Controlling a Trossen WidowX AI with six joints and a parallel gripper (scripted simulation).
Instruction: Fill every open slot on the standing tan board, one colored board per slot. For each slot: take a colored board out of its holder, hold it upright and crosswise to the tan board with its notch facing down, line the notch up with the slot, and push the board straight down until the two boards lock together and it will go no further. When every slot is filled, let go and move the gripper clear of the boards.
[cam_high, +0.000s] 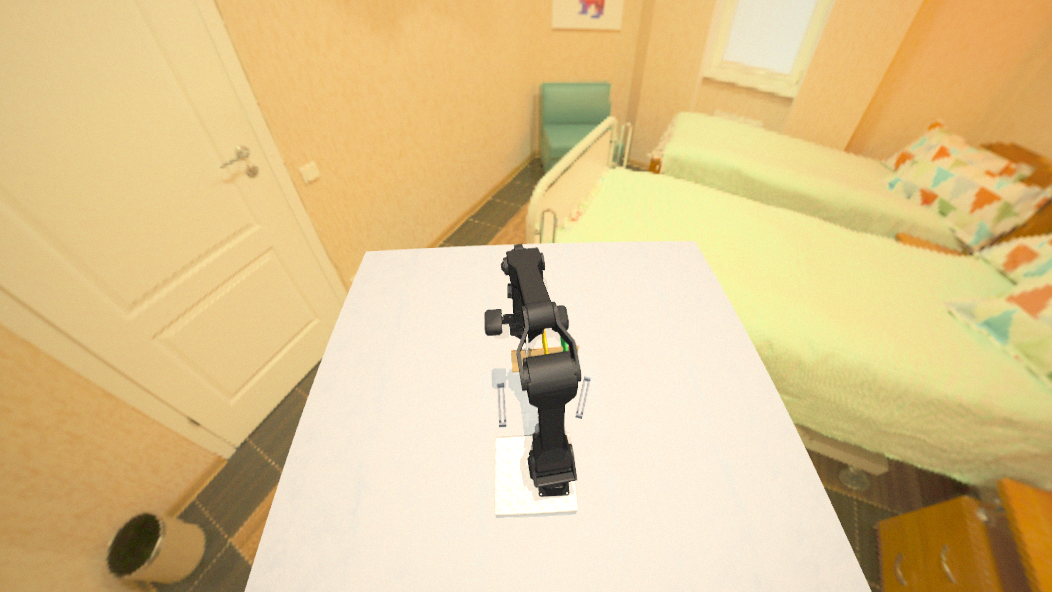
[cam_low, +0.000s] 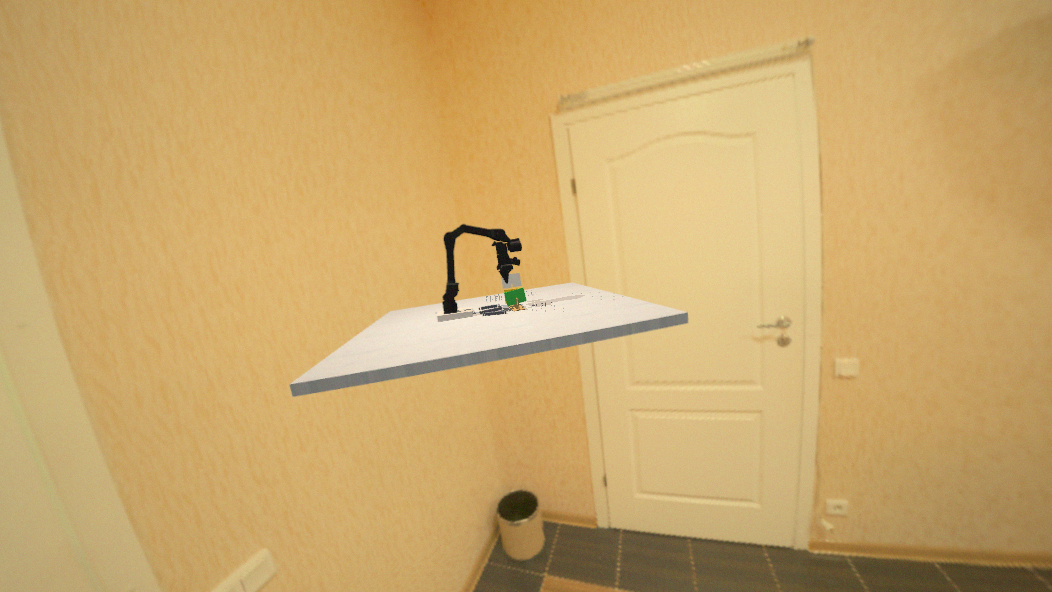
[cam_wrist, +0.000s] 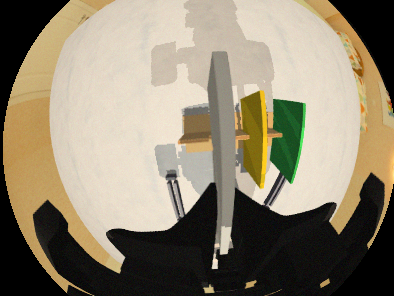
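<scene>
Nearly closed, the gripper (cam_high: 525, 335) (cam_low: 506, 281) (cam_wrist: 218, 187) has its fingers pinched on a gray board (cam_low: 512, 279) (cam_wrist: 220, 115), a flat, thin panel with a plain matte face, held upright above the left part of the standing tan board (cam_high: 516, 362) (cam_wrist: 194, 139). It is turned crosswise to the tan board and sits higher than the green board beside it; its notch cannot be made out. The tan board runs left to right, a narrow upright strip with flat tan pieces at its foot.

To the right of the gray board, a yellow board (cam_high: 545, 341) (cam_wrist: 255, 140) stands crosswise on the tan board, and a green board (cam_high: 564, 343) (cam_low: 514, 296) (cam_wrist: 289, 140) stands crosswise farther right.

Nearer the arm's base, a left holder (cam_high: 501, 404) (cam_wrist: 175, 197) and a right holder (cam_high: 583, 397) (cam_wrist: 275, 191) lie apart on the tabletop (cam_high: 411, 456) (cam_low: 470, 342) (cam_wrist: 115, 100), long and narrow with dark edges. The arm hides part of the space between them. Beyond the tabletop, a beige wastebasket (cam_high: 180, 548) (cam_low: 520, 537) stands on the floor, its inside too dark to read.
</scene>
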